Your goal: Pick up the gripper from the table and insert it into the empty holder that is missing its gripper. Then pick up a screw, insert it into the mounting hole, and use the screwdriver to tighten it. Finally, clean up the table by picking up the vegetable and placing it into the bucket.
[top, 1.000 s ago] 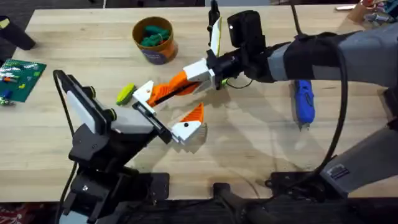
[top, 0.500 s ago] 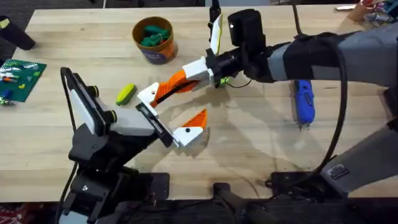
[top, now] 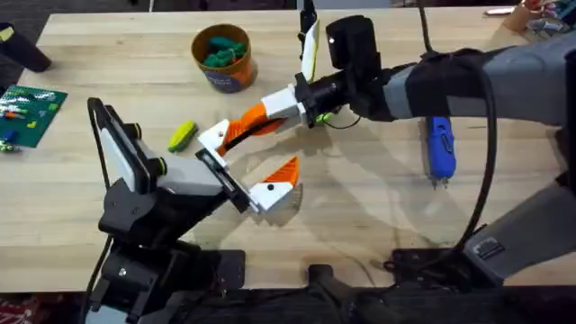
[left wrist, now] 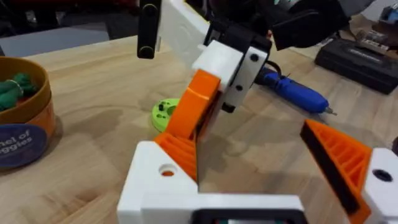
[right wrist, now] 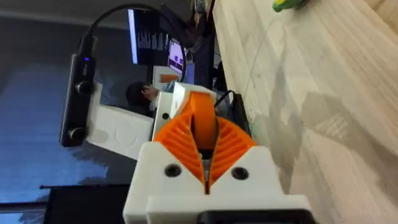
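On the wooden desk [top: 378, 198] your vegetable [top: 183, 136] lies outside the bucket [top: 223, 56], the screwdriver [top: 439, 148] untouched; left end effector [top: 245, 166] released, right end effector [top: 236, 133] clenched on the orange finger at the left one.

Looks like a robotics lab / workshop. Pale wood bench [top: 360, 216] w/ two arms bolted at its near edge, cams on the wrists. Green circuit board [top: 30, 112] lies at the bench's left edge, blue screwdriver [top: 438, 148] at right. Dark equipment case [left wrist: 364, 55] sits behind the screwdriver. Lit monitor [right wrist: 155, 45] in the dim room behind.
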`<state>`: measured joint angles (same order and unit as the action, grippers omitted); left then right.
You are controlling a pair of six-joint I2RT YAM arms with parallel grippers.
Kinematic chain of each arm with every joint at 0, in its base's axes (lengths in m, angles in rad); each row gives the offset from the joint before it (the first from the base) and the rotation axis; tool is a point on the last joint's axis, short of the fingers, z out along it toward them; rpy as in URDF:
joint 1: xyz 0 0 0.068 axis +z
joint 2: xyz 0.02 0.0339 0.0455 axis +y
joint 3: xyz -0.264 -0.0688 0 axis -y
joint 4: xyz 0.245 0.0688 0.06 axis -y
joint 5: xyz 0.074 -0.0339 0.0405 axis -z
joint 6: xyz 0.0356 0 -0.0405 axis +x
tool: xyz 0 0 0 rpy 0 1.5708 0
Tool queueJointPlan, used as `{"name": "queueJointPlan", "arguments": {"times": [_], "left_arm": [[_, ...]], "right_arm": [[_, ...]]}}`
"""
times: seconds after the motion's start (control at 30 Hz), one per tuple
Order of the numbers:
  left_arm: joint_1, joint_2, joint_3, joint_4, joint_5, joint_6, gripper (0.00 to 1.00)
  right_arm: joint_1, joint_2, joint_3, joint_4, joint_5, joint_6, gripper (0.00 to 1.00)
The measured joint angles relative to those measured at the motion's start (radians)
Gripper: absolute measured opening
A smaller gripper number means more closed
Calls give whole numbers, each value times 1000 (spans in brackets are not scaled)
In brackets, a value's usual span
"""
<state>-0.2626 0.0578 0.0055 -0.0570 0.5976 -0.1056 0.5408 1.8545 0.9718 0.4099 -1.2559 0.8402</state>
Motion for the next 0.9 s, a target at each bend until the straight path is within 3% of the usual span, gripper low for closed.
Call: {"name": "queueJointPlan", "arguments": {"times": [0.4, 0.43, 0.57, 0.63, 0.73, 0.9], "left_arm": [[0, 0, 0, 0, -2, -1, 990], [0, 0, 0, 0, -2, -1, 990], [-3, 0, 0, 0, 37, 11, 990], [-11, 0, 1, 0, 62, 17, 990], [-14, 0, 1, 0, 83, 22, 990], [-14, 0, 1, -1, 95, 23, 990]], "right_arm": [[1, 0, 0, 0, 3, 0, 28], [2, 0, 0, -2, 3, 1, 89], [23, 10, 0, -7, 23, -2, 656], [43, 19, 0, -13, 30, -5, 839], [61, 26, 0, -15, 33, -6, 973], [52, 26, 0, -14, 36, -6, 991]]}}
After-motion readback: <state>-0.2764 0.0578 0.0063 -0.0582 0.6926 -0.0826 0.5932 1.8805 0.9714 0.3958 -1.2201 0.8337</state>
